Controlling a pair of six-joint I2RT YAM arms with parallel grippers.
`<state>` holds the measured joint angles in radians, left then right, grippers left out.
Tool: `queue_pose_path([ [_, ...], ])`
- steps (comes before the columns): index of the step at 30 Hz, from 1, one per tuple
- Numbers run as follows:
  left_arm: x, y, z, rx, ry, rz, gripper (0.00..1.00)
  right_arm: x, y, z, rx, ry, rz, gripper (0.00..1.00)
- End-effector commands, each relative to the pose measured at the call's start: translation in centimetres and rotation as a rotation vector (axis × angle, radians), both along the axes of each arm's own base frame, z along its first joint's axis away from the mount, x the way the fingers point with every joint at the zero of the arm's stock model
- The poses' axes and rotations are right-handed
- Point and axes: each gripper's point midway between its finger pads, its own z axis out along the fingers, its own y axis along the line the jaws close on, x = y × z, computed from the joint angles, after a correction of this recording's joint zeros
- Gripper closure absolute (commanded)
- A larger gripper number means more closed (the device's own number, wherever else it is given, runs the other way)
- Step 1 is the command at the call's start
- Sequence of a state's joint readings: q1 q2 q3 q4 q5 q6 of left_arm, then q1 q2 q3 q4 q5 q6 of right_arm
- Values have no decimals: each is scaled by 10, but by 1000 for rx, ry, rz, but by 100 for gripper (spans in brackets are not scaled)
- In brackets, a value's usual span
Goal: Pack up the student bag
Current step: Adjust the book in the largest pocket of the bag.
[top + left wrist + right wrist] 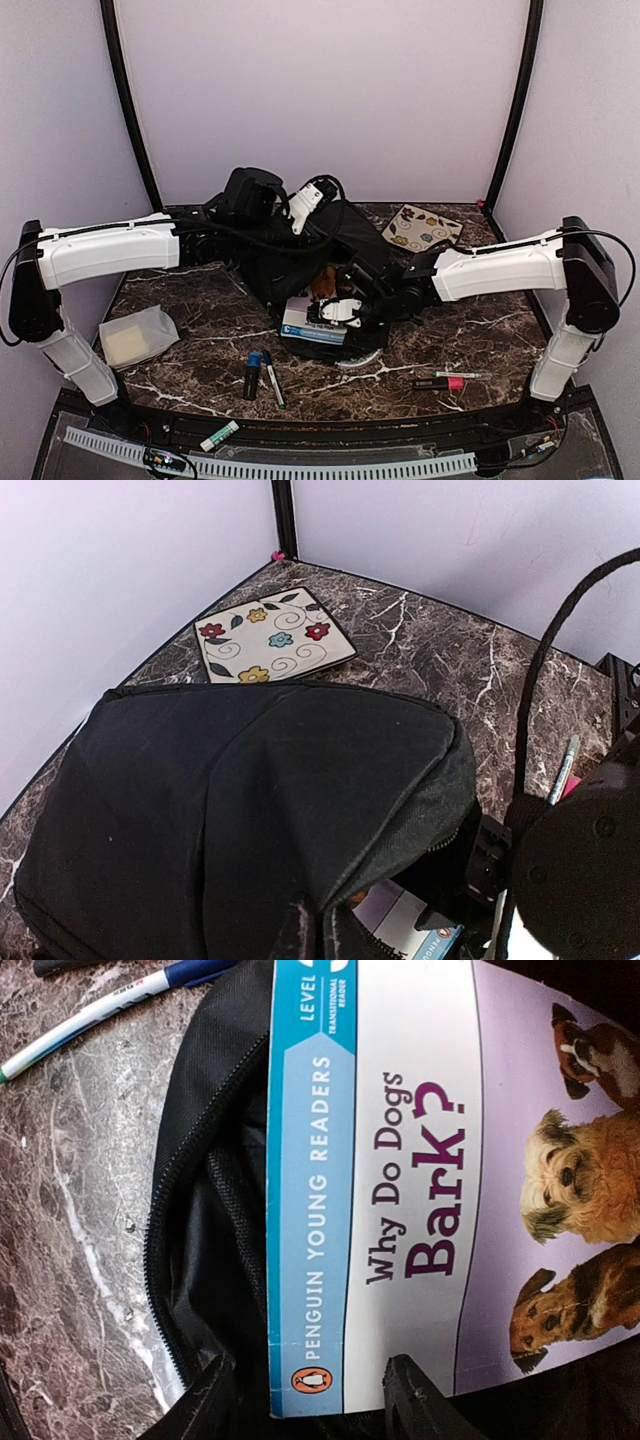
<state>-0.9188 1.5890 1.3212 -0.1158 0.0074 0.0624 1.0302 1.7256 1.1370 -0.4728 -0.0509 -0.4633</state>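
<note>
The black student bag (pixel 268 268) lies in the middle of the marble table with its zipped mouth toward the near edge. My left gripper (pixel 305 215) is shut on the bag's upper flap (pixel 250 790) and holds it raised; its fingertips (pixel 300 935) pinch the fabric. A book (pixel 400 1160) titled "Why Do Dogs Bark?" lies partway inside the bag's mouth (pixel 200 1190), also seen in the top view as the book (pixel 312 327). My right gripper (pixel 310 1400) hovers over the book's lower corner with jaws apart: one finger rests over the bag lining, the other over the cover.
A flower-patterned card (pixel 422 228) lies at the back right. Two pens (pixel 262 376) lie in front of the bag, and a green-capped marker (pixel 220 436) sits at the table's edge. A pink marker (pixel 440 383) lies right, a clear plastic bag left.
</note>
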Motion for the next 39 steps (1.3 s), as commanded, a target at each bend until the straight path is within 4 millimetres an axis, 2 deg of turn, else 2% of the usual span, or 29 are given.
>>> queue_pose_path([
  [1, 10, 0, 50, -112, -79, 25, 100, 10, 13, 7, 3, -79, 19, 49],
  [10, 7, -1, 45, -110, -64, 12, 100, 47, 13, 0, -37, -222, -107, 54],
  [18, 2, -2, 46, -117, -54, -14, 100, 93, 15, 16, 6, -324, -207, 59],
  [25, -2, 0, 48, -126, -54, -24, 100, 132, 15, 15, 22, -399, -282, 62],
  [27, -2, 1, 49, -129, -55, -20, 100, 131, 17, 13, 29, -384, -268, 63],
  [30, -2, 3, 48, -124, -58, -15, 100, 107, 25, 10, 49, -309, -155, 61],
  [33, -2, 3, 47, -121, -59, -17, 100, 89, 29, 11, 61, -307, -88, 57],
  [36, -2, 2, 47, -122, -57, -21, 100, 88, 35, 15, 74, -324, -77, 55],
  [39, -3, 1, 47, -126, -54, -26, 100, 97, 41, 12, 62, -334, -99, 56],
])
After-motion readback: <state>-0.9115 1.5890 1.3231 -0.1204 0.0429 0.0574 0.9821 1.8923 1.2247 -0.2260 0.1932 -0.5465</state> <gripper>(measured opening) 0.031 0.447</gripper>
